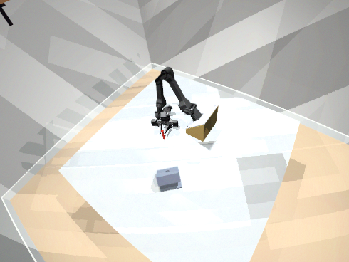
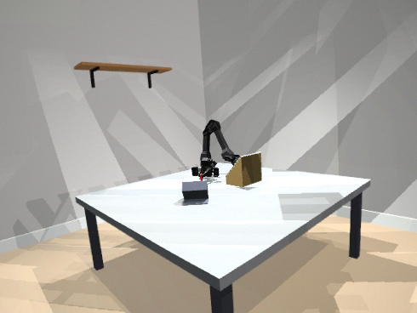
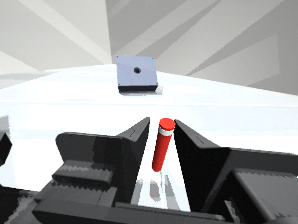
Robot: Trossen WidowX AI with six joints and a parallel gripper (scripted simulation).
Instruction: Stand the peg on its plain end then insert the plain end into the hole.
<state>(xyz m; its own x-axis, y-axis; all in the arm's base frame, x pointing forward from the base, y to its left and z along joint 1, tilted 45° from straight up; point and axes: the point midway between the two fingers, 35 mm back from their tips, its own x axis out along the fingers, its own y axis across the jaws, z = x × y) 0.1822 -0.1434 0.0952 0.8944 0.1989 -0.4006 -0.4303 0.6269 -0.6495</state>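
The red peg stands on the table, close to upright, with its white band near the top. Its plain end is down. My gripper is partly open around it, with a finger on each side. A gap shows beside the peg on the left; its top looks close to the right finger, and contact there is hard to tell. The blue-grey sloped panel stands beyond the peg, with its dark hole in its face.
A brown wedge-shaped block stands beside the arm, its top near an arm link. A wall shelf is far behind, away from the arm.
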